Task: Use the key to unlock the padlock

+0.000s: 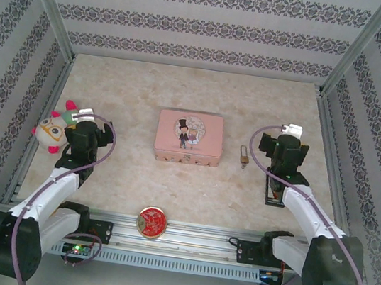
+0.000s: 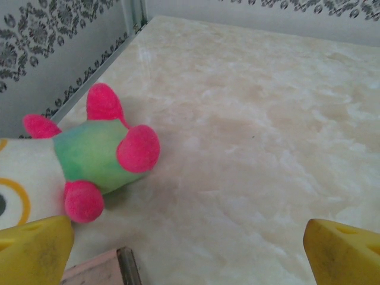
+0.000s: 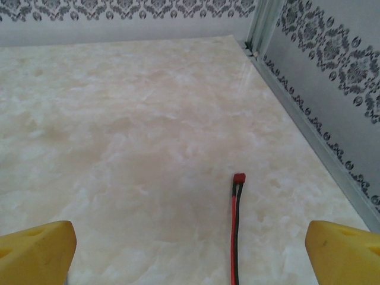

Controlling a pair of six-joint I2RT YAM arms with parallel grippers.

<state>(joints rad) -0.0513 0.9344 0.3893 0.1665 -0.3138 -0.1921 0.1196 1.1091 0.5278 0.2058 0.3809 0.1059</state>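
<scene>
- Marbled desk (image 1: pixel 133 91), patterned walls.
- There's the padlock (image 1: pixel 244 155), at the tin's (image 1: pixel 189 137) 3 o'clock, near the right gripper (image 3: pixel 190 255).
- Left gripper (image 2: pixel 189 254) and right gripper: both spread, empty.
- It looks small, rigid, slick; pinch the brass body.

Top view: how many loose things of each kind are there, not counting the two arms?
Tins: 2 (pink tin box, round red-gold tin)
Padlock: 1
Plush toy: 1
Black-edged item under the right arm: 1
Total: at least 5
</scene>
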